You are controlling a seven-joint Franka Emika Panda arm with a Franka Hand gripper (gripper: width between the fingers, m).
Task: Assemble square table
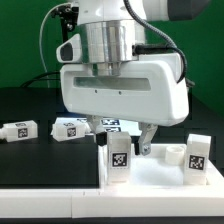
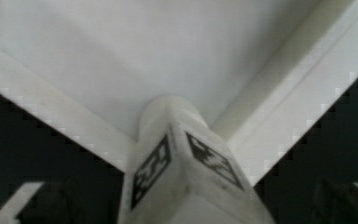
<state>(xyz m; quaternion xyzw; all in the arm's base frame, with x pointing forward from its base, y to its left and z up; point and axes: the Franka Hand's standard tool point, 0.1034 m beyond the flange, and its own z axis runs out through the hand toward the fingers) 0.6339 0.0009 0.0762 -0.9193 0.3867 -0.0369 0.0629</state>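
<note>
The square table's white top (image 1: pixel 160 182) lies at the front of the exterior view, and its raised rim (image 2: pixel 87 115) shows in the wrist view. One white tagged leg (image 1: pixel 120 155) stands upright at the top's near-left corner. My gripper (image 1: pixel 125 147) hangs over it, open, with a finger (image 1: pixel 146 141) on each side and a dark gap between each finger and the leg (image 2: pixel 179 165). A second leg (image 1: pixel 197 152) stands upright at the top's right corner. Two more legs (image 1: pixel 20 130) (image 1: pixel 70 127) lie loose on the black table to the exterior view's left.
The marker board (image 1: pixel 108 125) lies on the black table behind the gripper, partly hidden by it. A green wall stands at the back. The arm's wide white hand (image 1: pixel 125 90) fills the middle of the exterior view.
</note>
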